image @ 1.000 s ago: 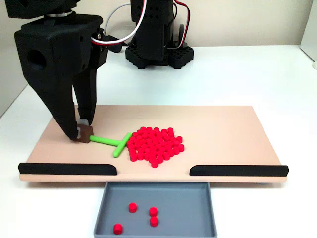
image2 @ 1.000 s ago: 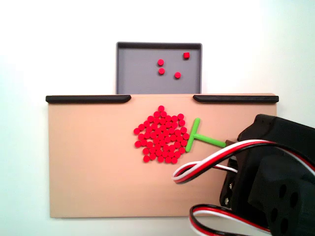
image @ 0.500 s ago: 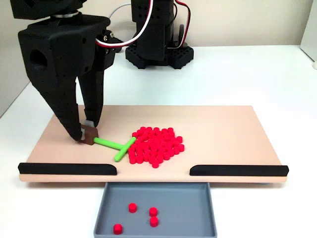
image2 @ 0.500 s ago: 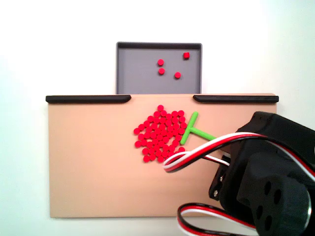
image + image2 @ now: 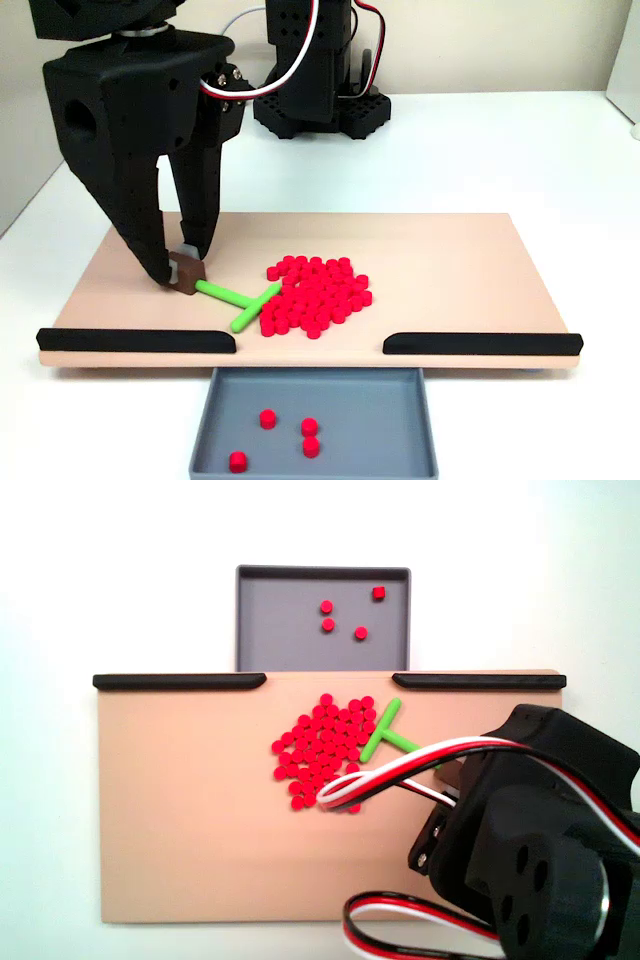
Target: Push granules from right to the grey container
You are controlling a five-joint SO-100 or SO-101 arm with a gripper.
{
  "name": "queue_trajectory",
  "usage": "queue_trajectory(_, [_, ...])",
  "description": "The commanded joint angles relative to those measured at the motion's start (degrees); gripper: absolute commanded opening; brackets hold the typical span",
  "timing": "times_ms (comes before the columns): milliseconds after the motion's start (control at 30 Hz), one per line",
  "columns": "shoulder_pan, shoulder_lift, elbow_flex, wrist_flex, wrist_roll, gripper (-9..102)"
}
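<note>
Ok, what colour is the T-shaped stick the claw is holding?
Bright green; the T-shaped stick shows best in a fixed view, held at its brown end by the claw.

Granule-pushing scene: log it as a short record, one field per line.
tool: black two-finger gripper, shut on the brown block at the end of the green T-shaped stick
stick head: touching the left side of the pile, in a fixed view
granules: red pile on the beige board, not yet in the tray
grey container: below the board's front gap, holds four loose granules
black strips: one each side of the gap, left and right
</note>
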Motion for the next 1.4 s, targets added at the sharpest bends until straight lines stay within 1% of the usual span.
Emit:
queue_trajectory(0, [-0.7, 0.79, -1.76, 0.35, 2.81, 0])
queue_trajectory(567, [-2.46, 0.79, -1.76, 0.35, 8.88, 0])
queue_trajectory(900, [-2.99, 0.79, -1.76, 0.35, 14.85, 0])
queue_trajectory(1367, [-4.04, 0.97, -1.76, 0.35, 18.72, 0])
